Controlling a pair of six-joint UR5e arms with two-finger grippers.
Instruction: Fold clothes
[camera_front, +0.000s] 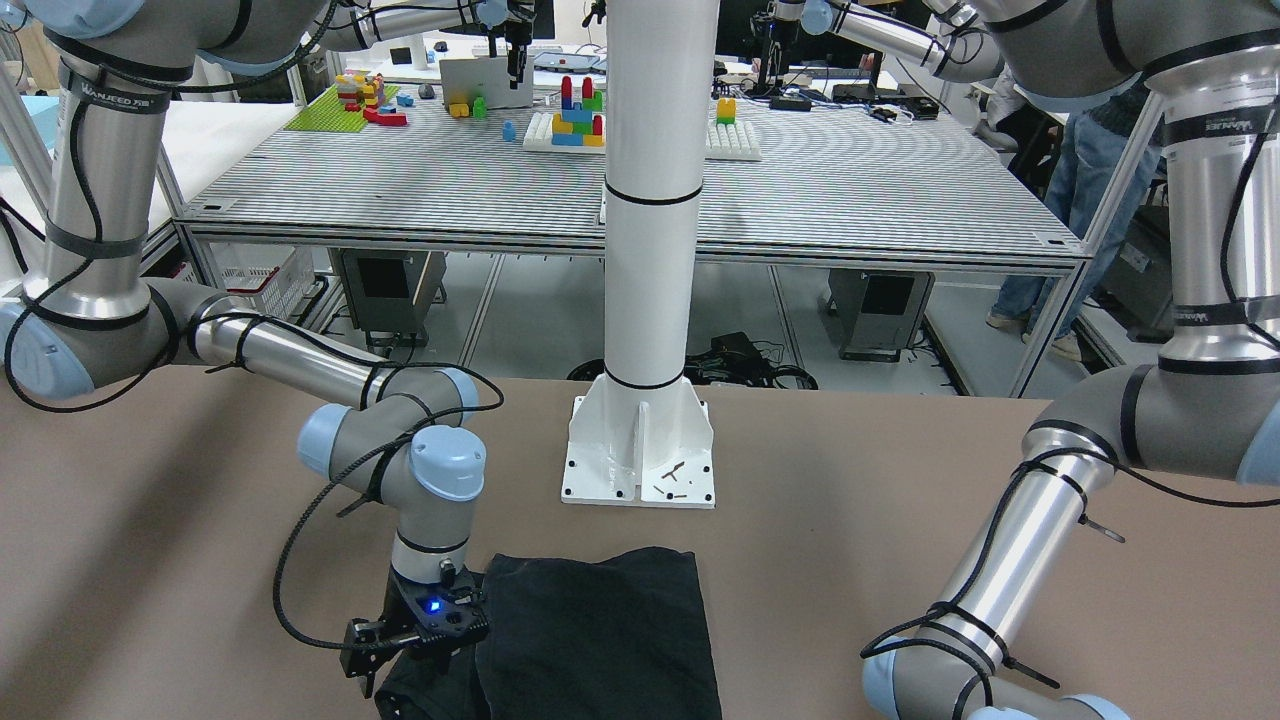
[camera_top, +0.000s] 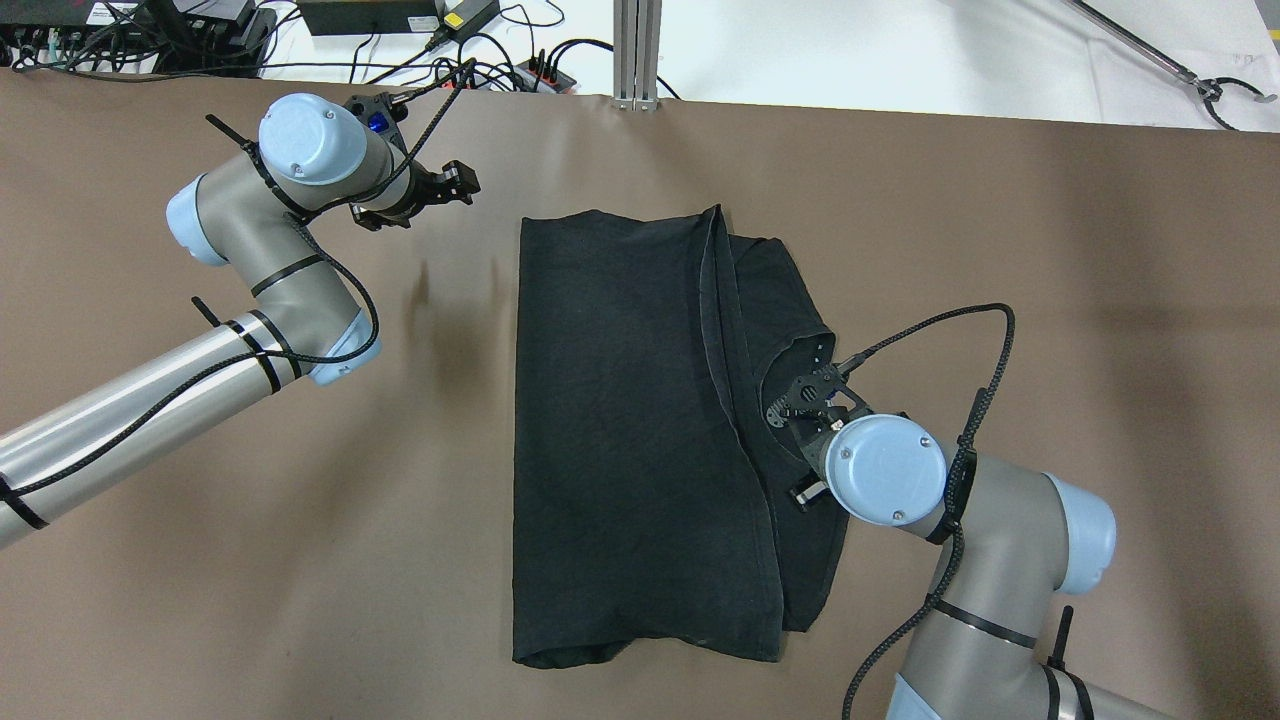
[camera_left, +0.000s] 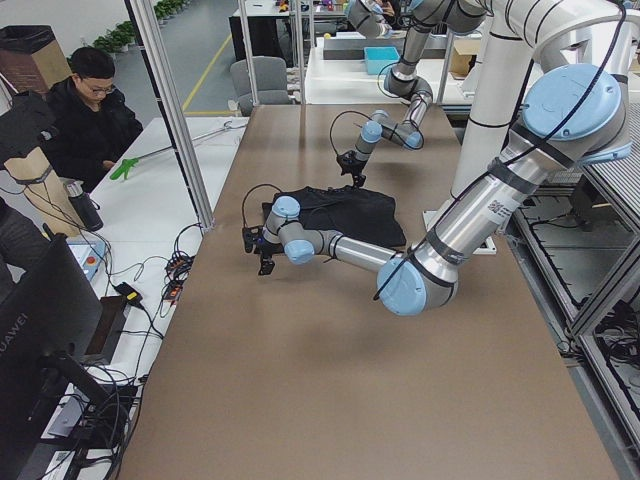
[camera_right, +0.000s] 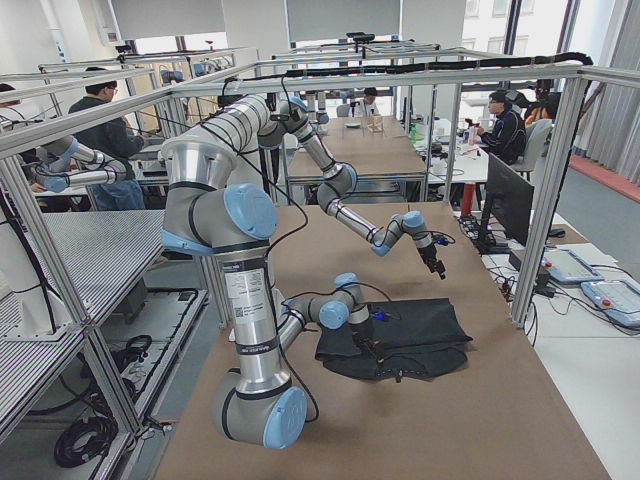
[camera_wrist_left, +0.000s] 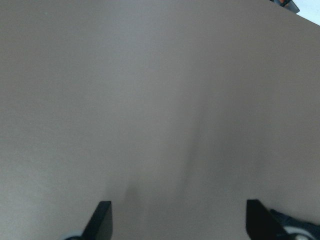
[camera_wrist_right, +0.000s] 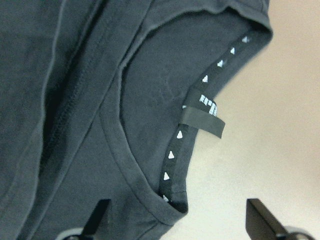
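We see the clothes (camera_top: 640, 420), one black garment, lying flat in the middle of the brown tabletop (camera_top: 1050, 250), just in front of the white pillar's base plate (camera_front: 640, 455) and apart from it. The garment is doubled lengthwise. A hemmed edge runs down its upper layer, and a narrower layer with the neckline sticks out on the robot's right.

The right gripper (camera_wrist_right: 177, 220) hangs over that neckline with its fingers spread wide and nothing between them. Its wrist view shows the collar band, a tape of small white triangles and a black label (camera_wrist_right: 202, 117) folded outward over the tabletop.

The left gripper (camera_wrist_left: 180, 222) is also spread wide and empty. It is over bare tabletop near the far edge, well apart from the clothes.

A white slotted crate (camera_front: 262, 283) sits under the far table. We cannot tell what is in it.
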